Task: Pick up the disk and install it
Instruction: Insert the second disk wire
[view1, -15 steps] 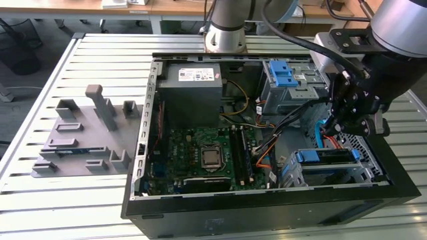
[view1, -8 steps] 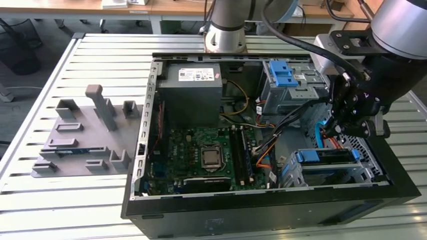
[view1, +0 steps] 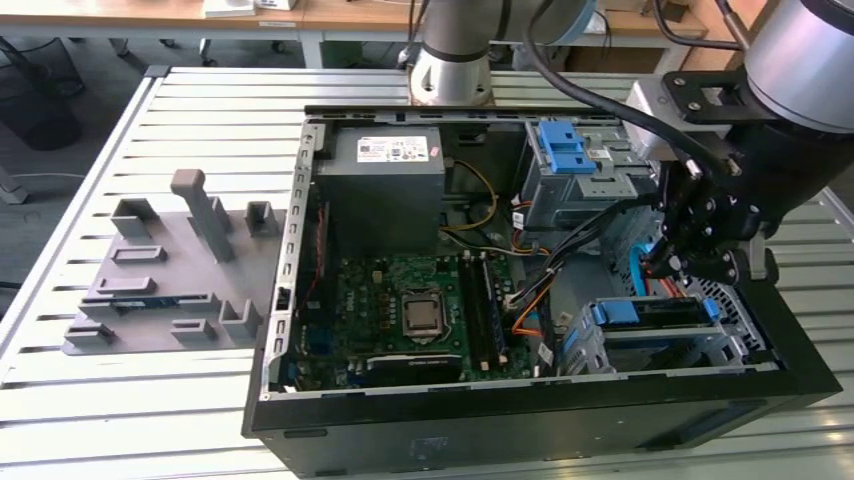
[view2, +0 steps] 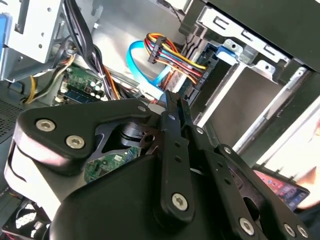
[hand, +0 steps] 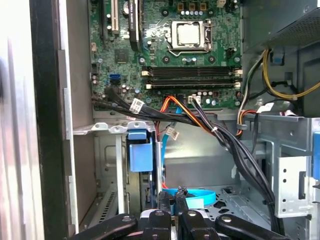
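The disk (view1: 654, 312), dark with a blue carrier bracket, sits in the lower metal drive cage (view1: 727, 345) at the exterior view's right end of the open computer case. Its blue carrier (hand: 140, 151) also appears in the first wrist view. My gripper (view1: 674, 268) hangs just above and behind that cage, inside the case. In both wrist views its black fingers (hand: 164, 199) stand nearly together with something thin between them. In the second wrist view the gripper (view2: 172, 100) points toward a bundle of coloured wires plugged in beside a blue frame (view2: 222, 50).
A grey power supply box (view1: 387, 170) and the green motherboard (view1: 400, 300) fill the case's left half. An upper cage with a blue latch (view1: 567, 150) stands behind my arm. Black and orange cables (hand: 200, 120) and a blue flat cable (hand: 197, 196) cross near the gripper. A grey fixture plate (view1: 160, 270) lies outside.
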